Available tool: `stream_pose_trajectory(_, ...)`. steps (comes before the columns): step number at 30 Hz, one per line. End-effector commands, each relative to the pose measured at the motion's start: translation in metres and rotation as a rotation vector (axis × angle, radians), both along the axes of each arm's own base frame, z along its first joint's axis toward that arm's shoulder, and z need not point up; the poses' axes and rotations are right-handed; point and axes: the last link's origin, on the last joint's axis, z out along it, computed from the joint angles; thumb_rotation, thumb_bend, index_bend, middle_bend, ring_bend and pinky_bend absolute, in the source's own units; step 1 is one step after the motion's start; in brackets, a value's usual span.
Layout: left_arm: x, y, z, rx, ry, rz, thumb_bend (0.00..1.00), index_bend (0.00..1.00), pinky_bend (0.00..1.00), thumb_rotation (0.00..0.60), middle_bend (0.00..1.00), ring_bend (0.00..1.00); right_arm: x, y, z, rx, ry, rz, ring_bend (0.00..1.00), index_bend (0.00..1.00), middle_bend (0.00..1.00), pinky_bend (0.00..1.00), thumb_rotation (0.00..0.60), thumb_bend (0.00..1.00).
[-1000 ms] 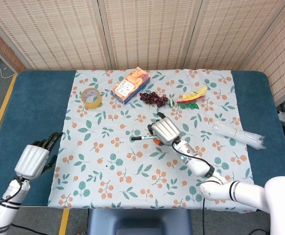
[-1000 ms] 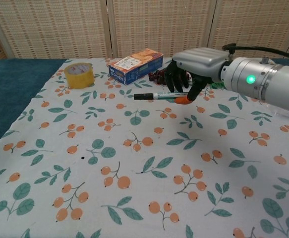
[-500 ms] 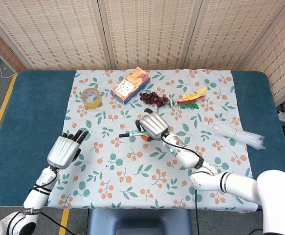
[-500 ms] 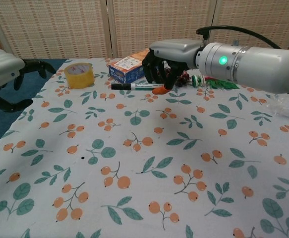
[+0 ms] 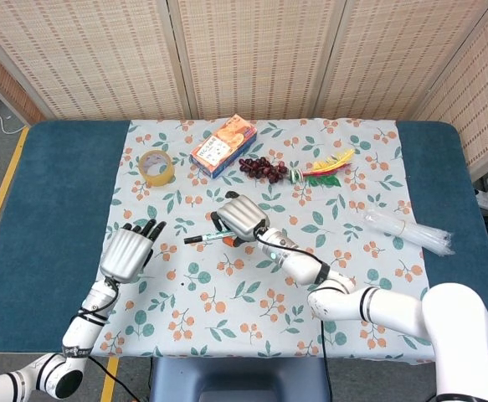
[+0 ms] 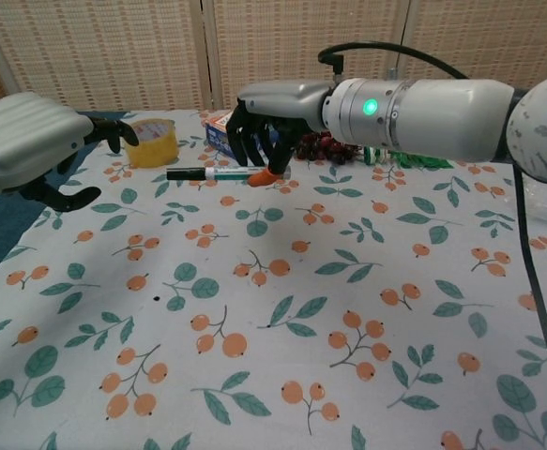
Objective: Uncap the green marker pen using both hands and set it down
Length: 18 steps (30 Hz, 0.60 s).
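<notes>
My right hand (image 5: 238,216) (image 6: 265,127) grips the green marker pen (image 5: 205,238) (image 6: 211,174) by its back end and holds it level above the flowered cloth. The pen's black cap end points toward my left side. My left hand (image 5: 128,252) (image 6: 31,145) hovers over the cloth's left part with its fingers spread and nothing in them. It is a short way from the cap end and does not touch the pen.
A yellow tape roll (image 5: 156,167) (image 6: 149,142), an orange-and-blue box (image 5: 223,146) (image 6: 224,128), dark grapes (image 5: 263,168) and a yellow-red-green toy (image 5: 325,168) lie at the back of the cloth (image 5: 260,285). A clear plastic bag (image 5: 407,230) lies at the right.
My right hand has carried the pen leftward across the cloth. My left hand has moved in from the table's left edge toward the pen, fingers still spread.
</notes>
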Motion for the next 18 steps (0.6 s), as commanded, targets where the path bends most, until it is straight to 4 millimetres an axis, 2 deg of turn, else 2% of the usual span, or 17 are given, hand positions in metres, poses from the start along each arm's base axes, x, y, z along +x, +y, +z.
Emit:
stream_pose_trajectory(1,0.003,-0.003,-0.003,-0.003,-0.002,-0.011,0.38,0.22,0.61,0.6,0.27,0.59,0.002,0.002,-0.002,0.001,-0.013,-0.004,0.52,1.0,0.84,0.17,0.6,0.34)
stream_pose_trajectory(12,0.023,0.0,-0.017,0.02,-0.033,-0.05,0.38,0.3,0.65,0.6,0.37,0.65,0.011,-0.002,-0.013,-0.003,-0.049,-0.029,0.52,1.0,0.84,0.17,0.6,0.35)
stream_pose_trajectory(18,0.029,0.002,-0.023,0.011,-0.058,-0.052,0.38,0.3,0.65,0.6,0.38,0.65,0.018,-0.004,-0.02,0.012,-0.07,-0.049,0.52,1.0,0.84,0.18,0.6,0.35)
